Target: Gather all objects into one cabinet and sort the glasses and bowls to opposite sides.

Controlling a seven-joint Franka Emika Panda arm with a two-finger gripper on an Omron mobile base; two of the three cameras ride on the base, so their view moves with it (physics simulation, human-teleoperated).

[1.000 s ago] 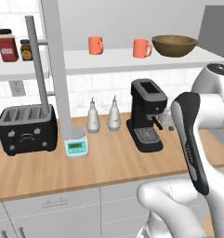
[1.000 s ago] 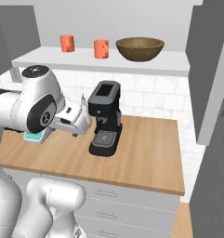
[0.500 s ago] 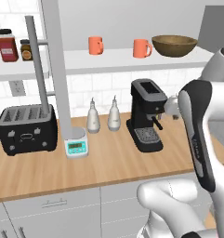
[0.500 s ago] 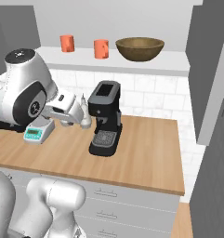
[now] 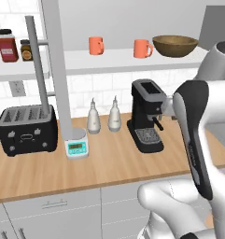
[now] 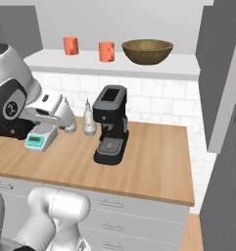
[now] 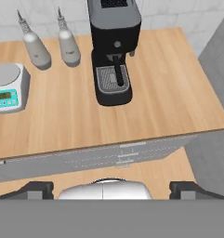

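With the gripper (image 7: pixel 111 188) spread wide and empty over the counter (image 7: pixel 169 83), raise it squarely toward the near coral mug (image 5: pixel 142 48) beside the wooden bowl (image 5: pixel 175 45) on the shelf (image 5: pixel 118 59).

On the wooden counter (image 5: pixel 109 163) we see a black coffee machine (image 5: pixel 146 114), 2 grey bottles (image 5: pixel 94 117) side by side to its left, a small white scale (image 5: pixel 77 145) with a teal display, and a black toaster (image 5: pixel 26 128). We also see 2 lidded spice jars (image 5: pixel 6 45) on a shelf at upper left.
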